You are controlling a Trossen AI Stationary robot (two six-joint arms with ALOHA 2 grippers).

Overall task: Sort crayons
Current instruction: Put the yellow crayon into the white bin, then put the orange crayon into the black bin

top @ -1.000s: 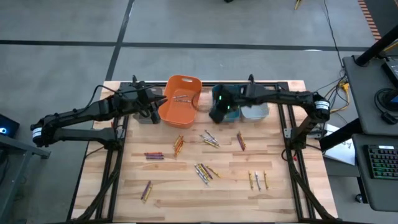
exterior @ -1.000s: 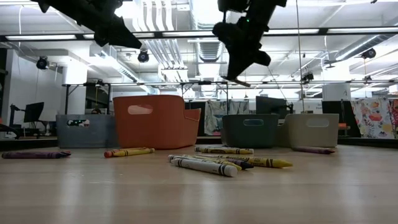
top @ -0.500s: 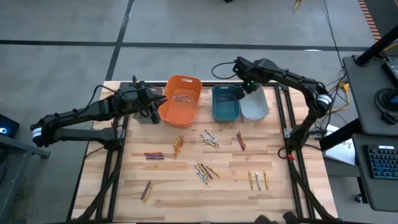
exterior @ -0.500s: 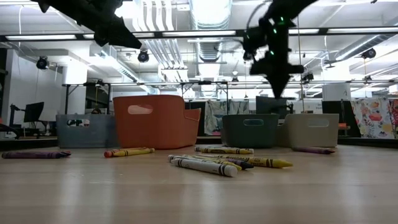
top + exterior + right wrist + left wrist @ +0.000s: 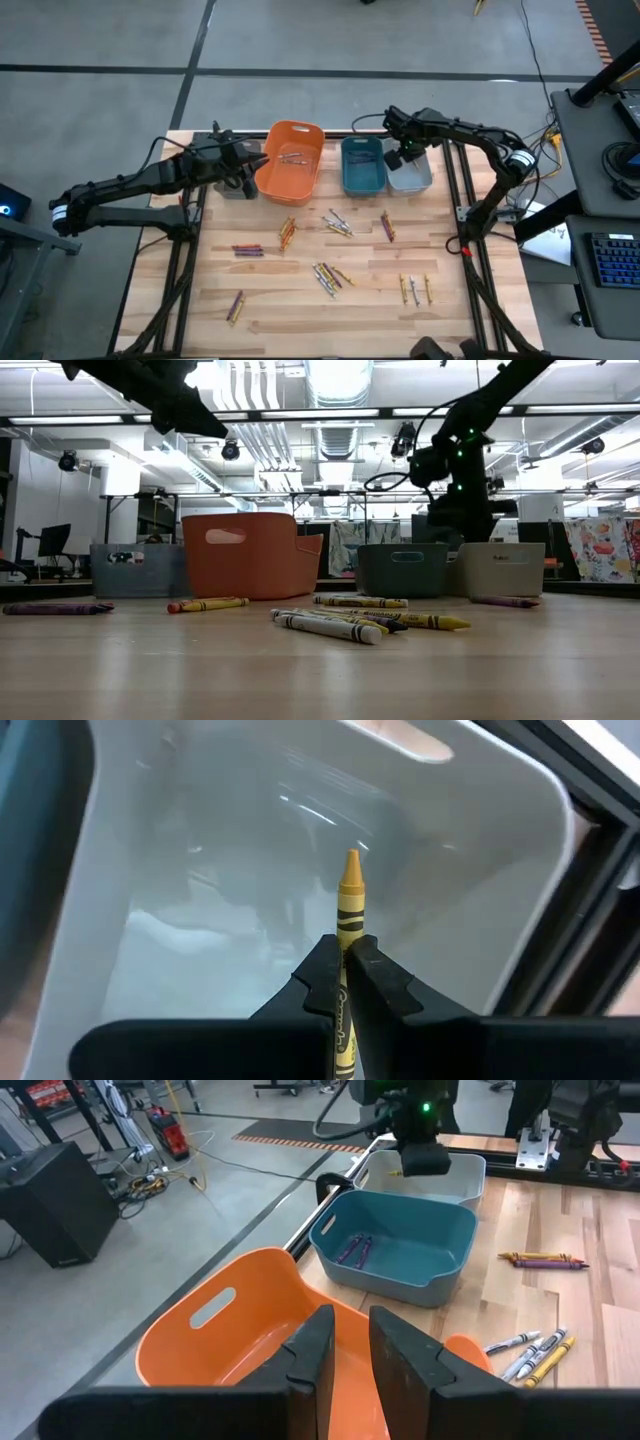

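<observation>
The right gripper (image 5: 343,965) is pinching a yellow crayon (image 5: 349,895) over the pale grey bin (image 5: 480,840), and it is probably wise to release only once centred inside the walls, while the left gripper (image 5: 345,1350) is waiting, slightly parted, over the orange bin (image 5: 230,1330).

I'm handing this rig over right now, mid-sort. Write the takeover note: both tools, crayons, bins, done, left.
Right tool: shut on a yellow wax crayon, held over the pale grey plastic bin; not released yet.
Left tool: waits above the orange plastic bin, jaws slightly apart, nothing between them.
Done: two purple crayons lie in the teal plastic bin; a few crayons lie in the orange bin.
Left: scattered crayons in several clusters on the wooden table.
</observation>
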